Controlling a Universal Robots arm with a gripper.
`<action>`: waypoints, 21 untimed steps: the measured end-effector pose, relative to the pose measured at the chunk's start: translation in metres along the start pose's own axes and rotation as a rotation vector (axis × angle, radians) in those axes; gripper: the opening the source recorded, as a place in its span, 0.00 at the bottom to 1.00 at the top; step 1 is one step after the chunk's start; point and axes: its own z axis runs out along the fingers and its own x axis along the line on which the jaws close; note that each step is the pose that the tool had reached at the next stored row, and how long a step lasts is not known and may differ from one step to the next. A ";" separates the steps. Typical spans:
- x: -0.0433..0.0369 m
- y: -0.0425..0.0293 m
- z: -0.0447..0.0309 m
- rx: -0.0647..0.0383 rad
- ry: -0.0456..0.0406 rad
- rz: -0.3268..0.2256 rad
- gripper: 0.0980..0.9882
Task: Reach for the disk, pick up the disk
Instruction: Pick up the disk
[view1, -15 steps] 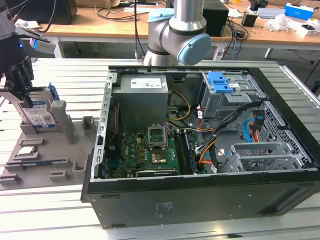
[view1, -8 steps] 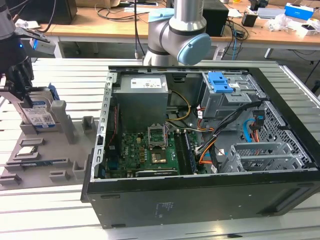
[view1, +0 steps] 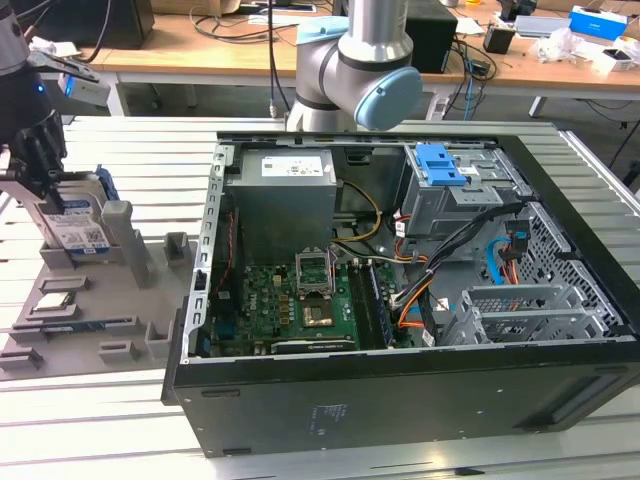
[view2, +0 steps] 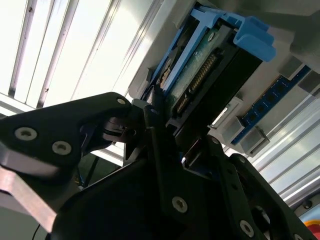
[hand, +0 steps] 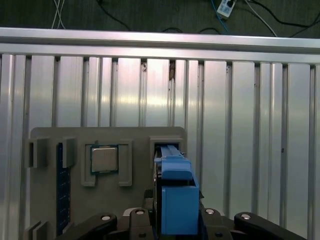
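Item: disk (view1: 82, 232). Rigid silver metal slab with smooth blue plastic rails and a labelled face. Judged dense and shock-sensitive, best held across its flat faces.
Location: upright on edge in a slot of the grey fixture tray (view1: 120, 310).
Gripper (view1: 45, 195): above the tray, jaws apparently clamped on the disk's upper end.

My arm (view1: 352, 62) bent over the tabletop, gripper (view1: 38, 185) at the exterior view's left, pointing down, jaws clamped on the disk (view1: 78, 232).
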 end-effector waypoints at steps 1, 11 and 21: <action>-0.0001 0.0000 -0.0018 0.000 0.0000 0.000 0.30; -0.0015 0.0013 -0.0364 0.000 0.0000 0.000 0.30; -0.0027 0.0028 -0.0746 0.000 0.0013 0.000 0.30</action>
